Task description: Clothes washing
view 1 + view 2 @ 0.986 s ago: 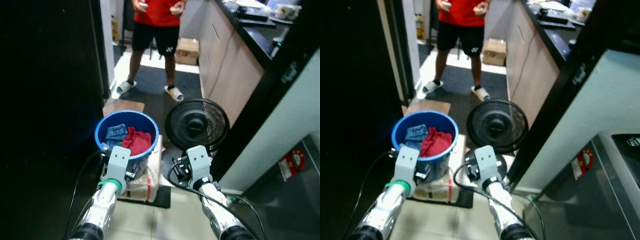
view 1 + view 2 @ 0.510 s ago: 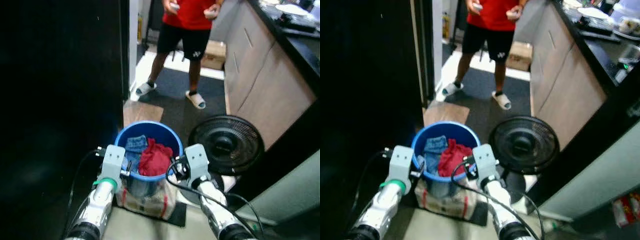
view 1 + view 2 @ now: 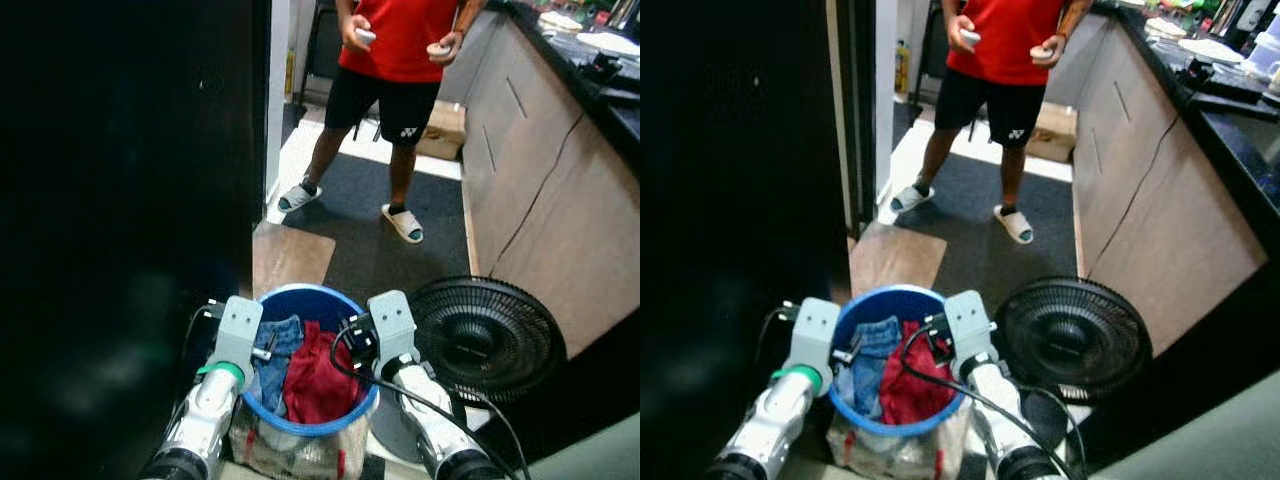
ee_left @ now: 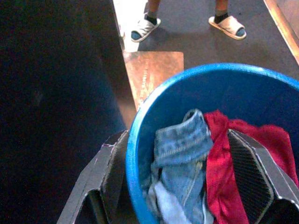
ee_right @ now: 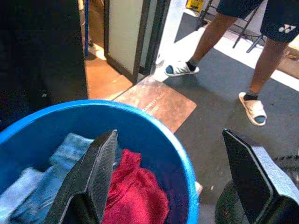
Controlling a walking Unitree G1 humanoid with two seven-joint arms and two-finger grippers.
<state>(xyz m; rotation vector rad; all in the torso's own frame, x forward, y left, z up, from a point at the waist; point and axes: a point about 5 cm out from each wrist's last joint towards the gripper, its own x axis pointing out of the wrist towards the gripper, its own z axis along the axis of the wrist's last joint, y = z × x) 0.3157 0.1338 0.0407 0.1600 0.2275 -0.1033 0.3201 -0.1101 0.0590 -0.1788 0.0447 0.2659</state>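
Blue laundry bucket (image 3: 312,395) stands below both open tools, low and central before the robot. Left tool (image 4: 187,186) is over the bucket's left rim with fingers spread wide: one finger (image 4: 110,172) lies outside the wall, the other (image 4: 250,172) above the clothes. Right tool (image 5: 170,172) hovers above the right rim, also wide, with one finger (image 5: 96,170) above the clothes and one (image 5: 247,170) outside; the right tool does not press the wall, but whether the left tool does cannot be told. Inside the bucket lie blue jeans (image 4: 180,154) and a red garment (image 4: 219,168), touching each other.

A white sack (image 3: 300,455) sits directly under the bucket. A black floor fan (image 3: 487,335) stands just beside the bucket on the robot's right. Ahead lie a brown mat (image 3: 290,258) and dark grey flooring (image 3: 375,245), where a person (image 3: 395,75) in a red shirt and black shorts stands. A dark wall (image 3: 120,230) bounds the left side; a wooden cabinet front (image 3: 540,200) under a black tabletop (image 3: 600,75) bounds the right, leaving a passage between them
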